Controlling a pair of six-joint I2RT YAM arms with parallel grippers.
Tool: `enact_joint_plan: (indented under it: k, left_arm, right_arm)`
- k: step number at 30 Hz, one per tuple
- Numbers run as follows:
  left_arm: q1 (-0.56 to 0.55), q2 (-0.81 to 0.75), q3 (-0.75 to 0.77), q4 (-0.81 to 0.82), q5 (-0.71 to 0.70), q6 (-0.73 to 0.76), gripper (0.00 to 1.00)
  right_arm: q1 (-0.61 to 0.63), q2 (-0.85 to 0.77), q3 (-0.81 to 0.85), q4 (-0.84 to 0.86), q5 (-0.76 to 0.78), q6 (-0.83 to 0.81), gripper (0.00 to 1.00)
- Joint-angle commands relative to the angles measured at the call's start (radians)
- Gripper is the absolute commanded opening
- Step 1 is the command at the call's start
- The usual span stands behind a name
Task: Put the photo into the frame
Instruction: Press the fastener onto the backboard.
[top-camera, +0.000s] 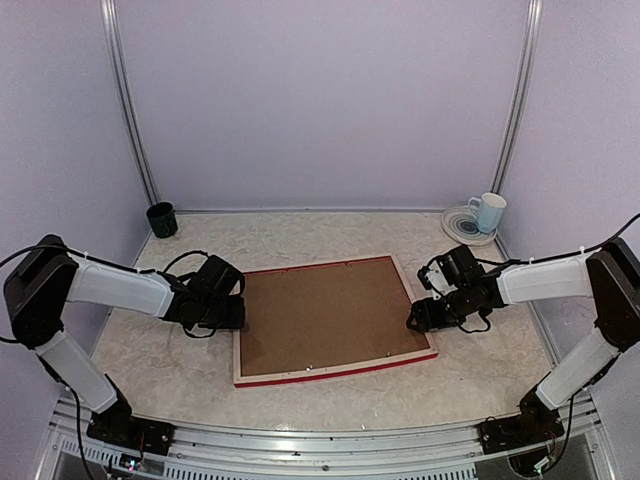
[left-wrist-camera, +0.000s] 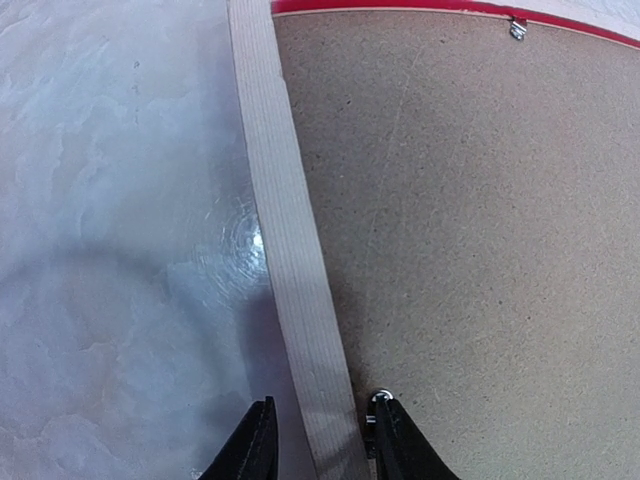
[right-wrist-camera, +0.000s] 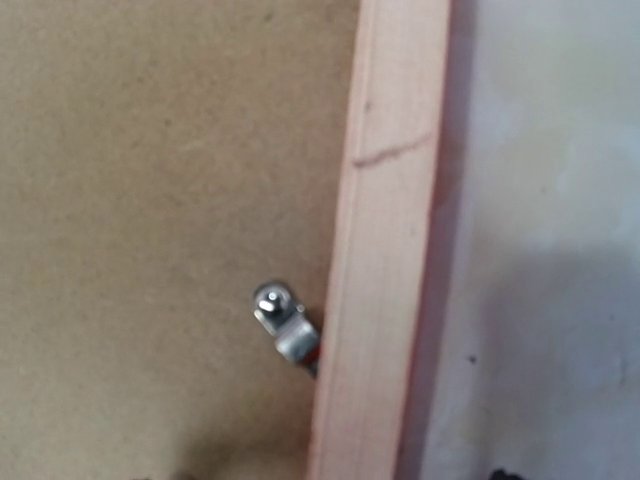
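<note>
Red frame (top-camera: 340, 371) face-down, its sides between parted left fingers (left-wrist-camera: 255, 450) and right fingers (top-camera: 418, 320) (neither clenched)

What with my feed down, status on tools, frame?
Left tool open astride frame edge. Right tool open at opposite edge. Frame back-up, board in; photo unseen.

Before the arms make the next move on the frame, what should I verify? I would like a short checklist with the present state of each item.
1. Frame lies flat, back side up: ok.
2. Backing board sits inside the frame: ok.
3. Photo is under the board: cannot tell, it is hidden.
4. Left gripper straddles the left rail, jaws open: ok.
5. Right gripper is at the right rail: ok; its jaws: open.
</note>
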Motion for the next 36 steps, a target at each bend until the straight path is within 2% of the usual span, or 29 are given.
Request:
enact_joint_plan:
  k: [1,17,36]
  left_arm:
    - [-0.012,0.004,-0.014,-0.023,-0.002,-0.006,0.33]
    - [-0.019,-0.044,-0.032,-0.055,0.004,-0.016,0.34]
    - [-0.020,0.025,-0.029,-0.019,0.013,-0.010,0.38]
  right_arm:
    - [-0.010,-0.009,-0.014,0.021,-0.004,0.004,0.72]
    - [-0.009,0.003,-0.013,0.030,-0.006,0.004,0.72]
    - [-0.010,0.002,-0.011,0.025,-0.004,0.003,0.73]
